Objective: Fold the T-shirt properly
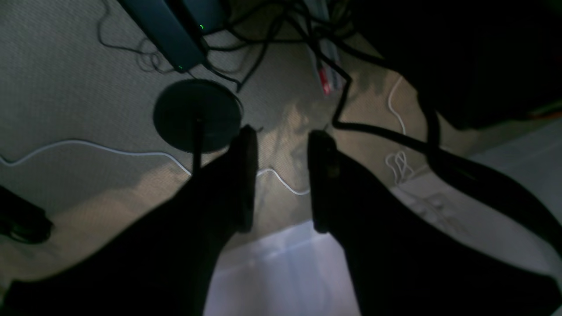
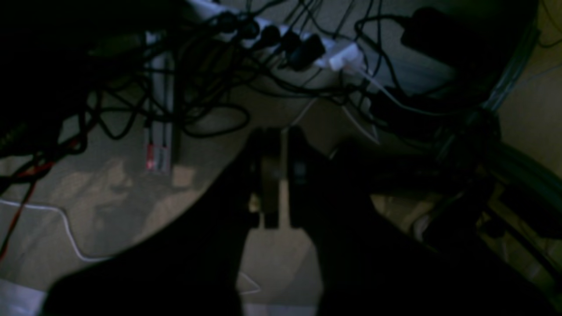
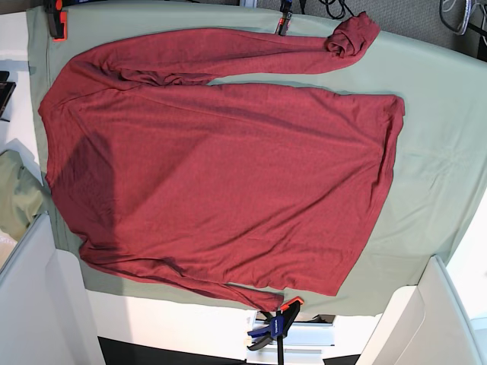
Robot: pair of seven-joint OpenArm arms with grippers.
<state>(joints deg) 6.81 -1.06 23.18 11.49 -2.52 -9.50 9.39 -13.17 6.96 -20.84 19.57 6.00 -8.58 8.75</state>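
Left wrist view: your left gripper hangs over carpeted floor and loose cables, past the table's pale edge. Its jaws stand spread with nothing between them. No garment appears here.

Right wrist view: your right gripper is likewise off the table, above a power strip and tangled leads. Its jaws are pressed nearly together and carry nothing.

Base view: the T-shirt lies spread flat on the pale green table cloth, one sleeve stretched along the far edge with its cuff bunched, the other along the near edge beside a clamp. Neither arm shows.

Judgement: folding has not begun. Bring both arms in over the cloth, take a sleeve at cuff and shoulder together, pinch only the red knit, and lay it across the body without dragging the table cloth.
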